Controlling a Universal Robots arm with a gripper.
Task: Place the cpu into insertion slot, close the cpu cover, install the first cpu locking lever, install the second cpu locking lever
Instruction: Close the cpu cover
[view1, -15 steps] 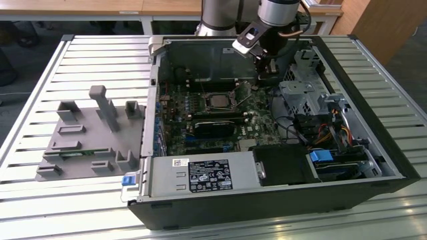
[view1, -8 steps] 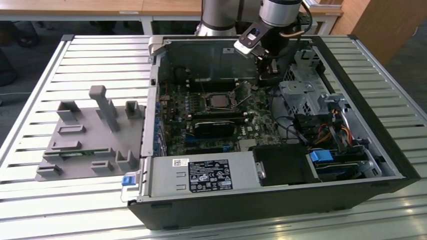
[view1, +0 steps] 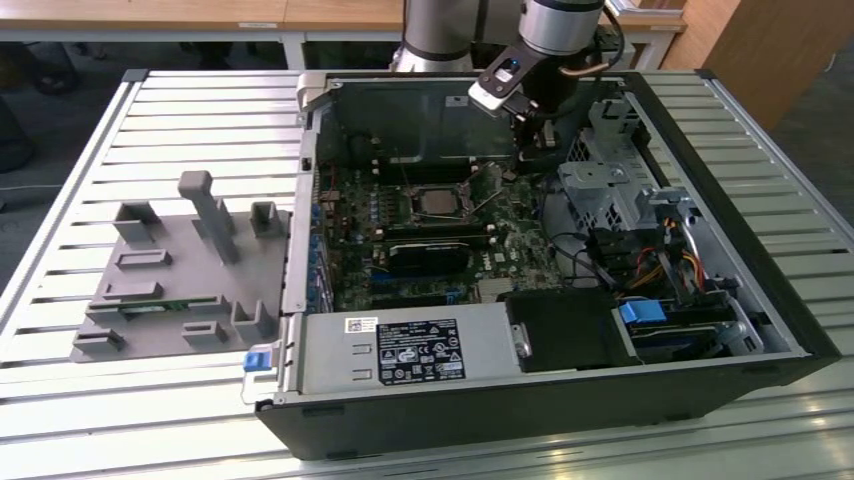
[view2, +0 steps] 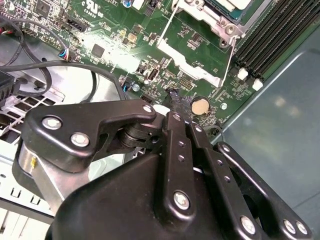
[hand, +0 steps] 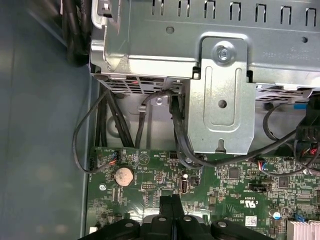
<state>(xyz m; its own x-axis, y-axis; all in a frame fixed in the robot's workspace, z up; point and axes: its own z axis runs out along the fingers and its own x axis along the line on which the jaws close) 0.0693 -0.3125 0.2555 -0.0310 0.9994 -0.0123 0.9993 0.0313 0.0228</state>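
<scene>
The cpu (view1: 438, 200) lies flat in the insertion slot (view1: 414, 202) amid the green board (hand: 150, 187), metal top up. We judge it seated square so the frame can bear on it. The cpu cover (view2: 207, 20) looks folded down around it, though we cannot be sure. A thin wire lever (view2: 167, 27) stands off the socket, seemingly unlatched.

The gripper (hand: 172, 202) hangs apart from the socket, near the coin battery (hand: 123, 175) and drive cage (hand: 220, 100). Its fingers are pressed together on nothing, a narrow tip fit for pushing, we think.

The open computer case (view1: 534, 415) lies on a slatted metal table (view1: 160, 100), giving reach from above. A grey fixture tray (view1: 174, 270) sits at the exterior view's left, with wooden desks (view1: 200, 12) behind.
</scene>
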